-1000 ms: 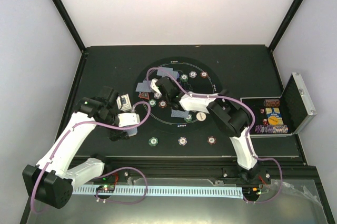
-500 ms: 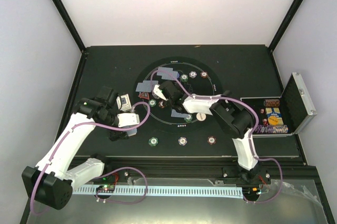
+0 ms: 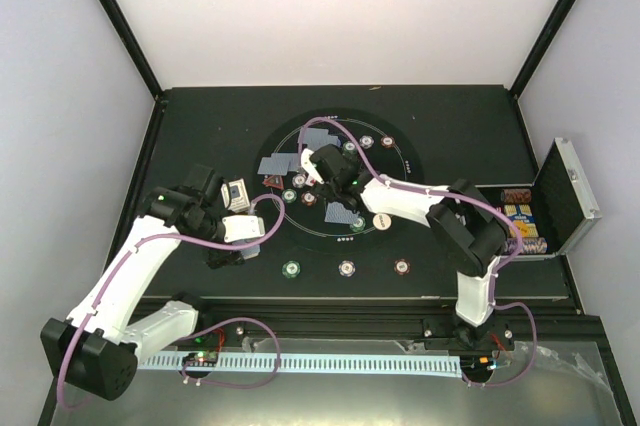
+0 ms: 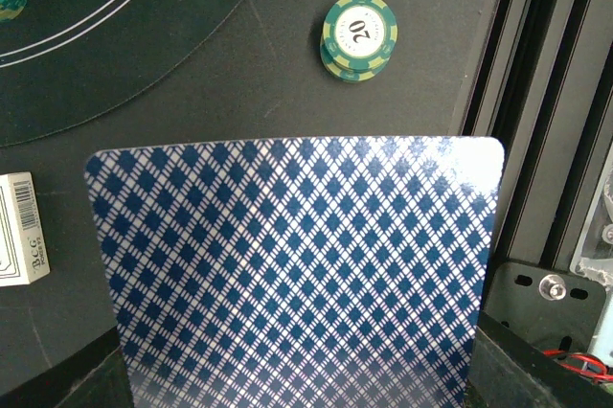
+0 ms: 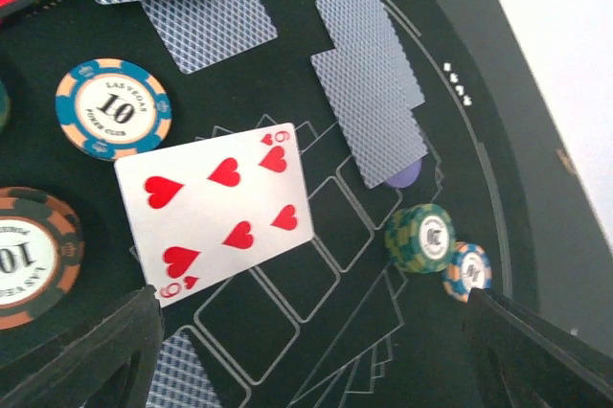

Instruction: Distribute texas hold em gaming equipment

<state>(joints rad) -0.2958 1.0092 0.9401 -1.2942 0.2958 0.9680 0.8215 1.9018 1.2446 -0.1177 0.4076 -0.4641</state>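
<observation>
- The right gripper (image 5: 308, 303): the jaws stand wide apart and hold nothing. One dark finger (image 5: 81, 351) shows in each lower corner of the right wrist view.
- The six of hearts (image 5: 215, 212) lies face up and flat on the mat (image 5: 402, 331) between the jaws, touched by neither. It sits skewed across the printed card outlines.
- Step in hand, as judged: clearing the right arm from a dealt card. Raise the jaws straight up before any sideways travel, so that no finger catches the card's edge or the blue-and-orange chip (image 5: 113, 108) just beside it.
- The left gripper (image 3: 250, 236): the jaws are part open around a blue diamond-backed card (image 4: 297, 274), held over the near left of the table (image 3: 200, 126). Whether this is one card or a stack cannot be told. Keep the grip firm and level until the right arm comes for the next card.
- Other equipment: face-down cards (image 5: 369, 82) overlap beyond the six, with a purple disc (image 5: 407, 176) partly under them. Chips (image 3: 346, 268) ring the mat, and more sit in the case (image 3: 572, 186) at the right.
- Readable writing:
  - "6" in both corners of the six of hearts.
  - "10" with "LAS VEGAS POKER CLUB" on the blue-and-orange chip.
  - "10" on the brown chip (image 5: 24, 255), cut off by the frame edge.
  - "20" on the green chip (image 4: 359, 36).
  - "POKER" beside a barcode on the white box (image 4: 19, 226).
</observation>
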